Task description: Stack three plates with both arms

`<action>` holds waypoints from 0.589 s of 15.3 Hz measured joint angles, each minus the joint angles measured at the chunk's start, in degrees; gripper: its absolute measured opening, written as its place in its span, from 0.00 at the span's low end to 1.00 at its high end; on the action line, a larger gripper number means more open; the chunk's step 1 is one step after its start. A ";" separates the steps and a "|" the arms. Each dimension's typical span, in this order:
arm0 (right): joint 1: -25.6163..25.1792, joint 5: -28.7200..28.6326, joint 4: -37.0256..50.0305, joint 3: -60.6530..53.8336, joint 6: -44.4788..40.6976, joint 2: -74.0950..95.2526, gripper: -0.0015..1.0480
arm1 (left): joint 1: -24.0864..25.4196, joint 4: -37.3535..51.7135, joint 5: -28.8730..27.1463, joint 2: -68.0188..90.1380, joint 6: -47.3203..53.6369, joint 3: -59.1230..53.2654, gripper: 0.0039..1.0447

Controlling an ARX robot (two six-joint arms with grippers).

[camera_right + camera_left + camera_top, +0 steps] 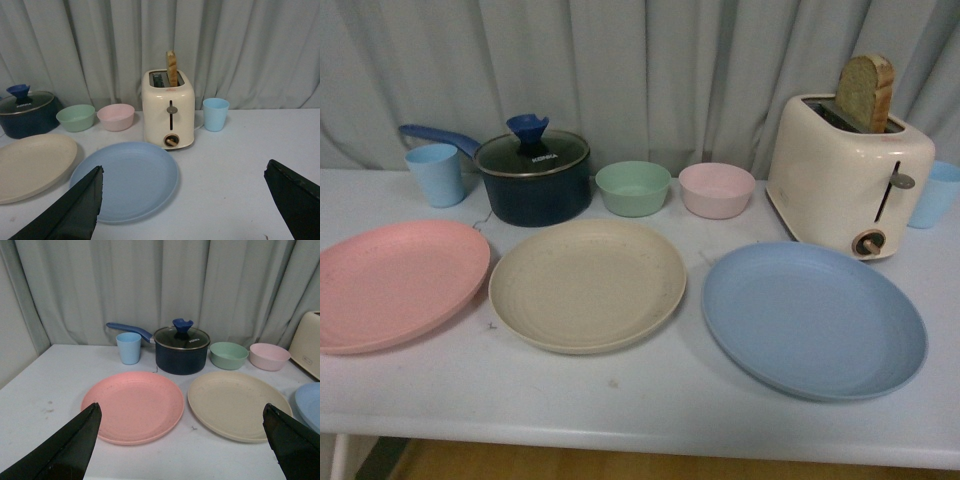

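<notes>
**Three plates flat, nothing stacked yet**

Both wide open: left pincer [181,408] facing the pink plate [395,282], right pincer [185,166] facing the blue plate [813,318]. Beige plate [587,283] lies between them on the worktop [620,405]; all face-up, round, no long axis. I'd nip a near rim, lift level, centre it. Pot [537,182] and toaster [845,172] stand behind.

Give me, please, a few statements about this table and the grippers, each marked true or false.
The pink plate, beige plate and blue plate lie side by side, unstacked. True.
The toaster is empty. False: a bread slice stands in its slot.
The pot has no lid. False: a glass lid covers it.
The left gripper and right gripper are open and hold nothing. True.
The green bowl sits on the pink plate. False: it stands on the table beside the pink bowl.
</notes>
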 joint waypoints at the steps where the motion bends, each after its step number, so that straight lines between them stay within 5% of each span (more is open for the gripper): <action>1: 0.00 0.00 0.00 0.00 0.00 0.00 0.94 | 0.00 0.00 0.00 0.00 0.00 0.00 0.94; 9: 0.00 0.00 0.00 0.00 0.02 0.00 0.94 | 0.00 0.00 0.00 0.00 0.00 0.00 0.94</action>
